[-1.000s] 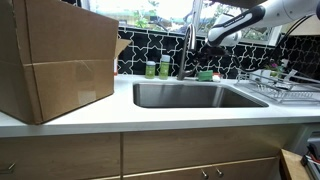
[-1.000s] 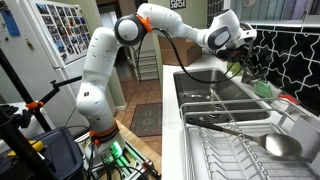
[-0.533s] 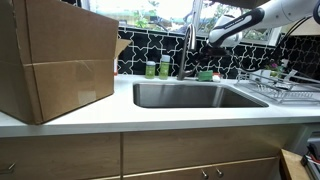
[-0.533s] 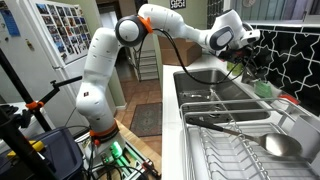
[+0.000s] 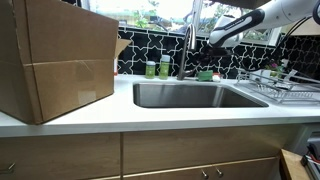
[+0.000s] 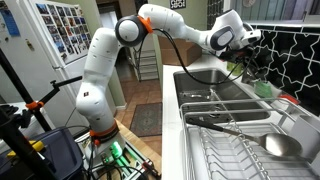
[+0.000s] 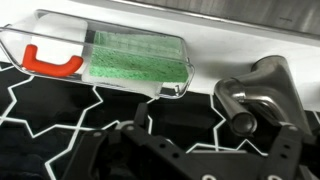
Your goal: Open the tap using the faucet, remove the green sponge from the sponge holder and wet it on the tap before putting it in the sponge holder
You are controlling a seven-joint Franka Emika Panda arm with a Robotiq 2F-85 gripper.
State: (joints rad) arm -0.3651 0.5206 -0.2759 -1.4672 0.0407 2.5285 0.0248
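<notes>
There is one tap [image 5: 189, 40]. Left of it stand two short green containers [image 5: 150, 69]. The wrist view shows one green sponge [image 7: 138, 60], one sponge holder [image 7: 183, 82] and one red U-shaped piece [image 7: 55, 63]. The surface [image 5: 150, 115] has one sink basin [image 5: 190, 96], with one cardboard box [image 5: 55, 60] at the left and one wire dish rack [image 5: 285, 90] at the right. The rack holds one large metal spoon [image 6: 282, 146]. There is one robot arm [image 6: 100, 60].

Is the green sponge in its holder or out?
In: the green sponge stands on its edge inside the clear sponge holder, its walls around it.
</notes>
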